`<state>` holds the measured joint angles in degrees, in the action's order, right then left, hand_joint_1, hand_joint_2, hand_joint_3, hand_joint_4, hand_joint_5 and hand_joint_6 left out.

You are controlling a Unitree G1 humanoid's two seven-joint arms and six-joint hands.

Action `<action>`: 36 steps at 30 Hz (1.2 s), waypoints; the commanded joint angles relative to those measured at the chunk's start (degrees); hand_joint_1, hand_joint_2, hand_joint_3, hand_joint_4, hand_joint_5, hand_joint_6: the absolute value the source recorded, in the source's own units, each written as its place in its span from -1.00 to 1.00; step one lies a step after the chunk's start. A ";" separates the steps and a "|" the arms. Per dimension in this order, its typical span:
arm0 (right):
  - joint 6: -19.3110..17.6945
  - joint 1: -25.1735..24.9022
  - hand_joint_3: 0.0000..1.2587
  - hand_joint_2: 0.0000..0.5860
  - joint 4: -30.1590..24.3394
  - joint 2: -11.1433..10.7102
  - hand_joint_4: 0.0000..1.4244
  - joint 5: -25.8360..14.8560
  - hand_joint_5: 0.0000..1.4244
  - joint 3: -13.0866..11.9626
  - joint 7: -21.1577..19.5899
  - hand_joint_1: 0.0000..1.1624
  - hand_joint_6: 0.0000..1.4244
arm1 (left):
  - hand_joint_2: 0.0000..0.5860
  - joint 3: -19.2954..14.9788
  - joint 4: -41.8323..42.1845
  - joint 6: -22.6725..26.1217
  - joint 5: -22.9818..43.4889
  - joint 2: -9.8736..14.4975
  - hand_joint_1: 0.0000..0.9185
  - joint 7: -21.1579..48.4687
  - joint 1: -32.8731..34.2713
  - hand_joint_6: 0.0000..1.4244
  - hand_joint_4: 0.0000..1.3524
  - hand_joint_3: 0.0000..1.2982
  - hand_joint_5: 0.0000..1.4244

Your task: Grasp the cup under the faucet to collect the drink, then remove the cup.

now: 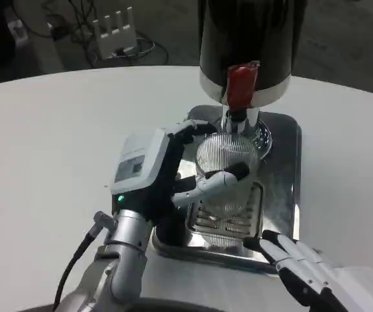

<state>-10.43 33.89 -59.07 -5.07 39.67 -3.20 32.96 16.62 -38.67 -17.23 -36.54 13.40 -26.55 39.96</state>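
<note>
Right hand (303,263) open; left hand (173,172) grips unlabelled cup (229,162).

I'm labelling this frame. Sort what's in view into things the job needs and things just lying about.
Needed: clear ribbed cup, held by the left hand; red faucet lever; black drink dispenser; metal drip tray.
Lying about: white power strip; cables; right hand, waiting.

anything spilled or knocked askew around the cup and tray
Nothing stands out. The clear ribbed plastic cup stands upright under the red faucet handle, gripped by the left hand. The silver metal drip tray shows no visible puddle. The right hand rests at the tray's front edge.
</note>
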 commanded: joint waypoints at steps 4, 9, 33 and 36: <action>0.96 -0.23 -0.87 0.58 -0.93 -0.39 -1.00 -0.02 -1.00 0.40 -0.46 -0.08 -1.00 | -0.84 -0.95 -0.06 -0.70 1.27 0.65 -0.77 -0.32 -0.76 -0.64 -0.59 -0.46 -0.50; 1.50 -0.06 -0.87 0.58 -0.93 -0.96 -1.00 -0.17 -1.00 0.47 -0.40 -0.08 -1.00 | -0.87 -4.63 7.28 3.71 4.95 1.35 -0.91 3.59 -4.37 -0.70 -0.73 -0.63 -0.59; 2.86 0.60 -0.85 0.58 -0.93 -2.28 -0.99 0.09 -1.00 2.32 -2.58 -0.07 -1.00 | -0.71 -17.82 53.65 21.45 34.07 4.54 -1.00 35.93 -11.78 -0.63 -0.65 -0.60 -0.54; 3.10 0.29 -0.85 0.58 -0.93 -2.37 -0.99 -0.12 -1.00 1.79 -2.76 -0.07 -1.00 | -0.72 -17.64 55.34 22.90 35.01 4.31 -1.00 37.42 -11.34 -0.64 -0.69 -0.64 -0.56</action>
<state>-7.62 33.84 -59.09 -7.37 39.83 -1.06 30.79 -1.17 15.15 4.42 -2.48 17.53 9.66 27.90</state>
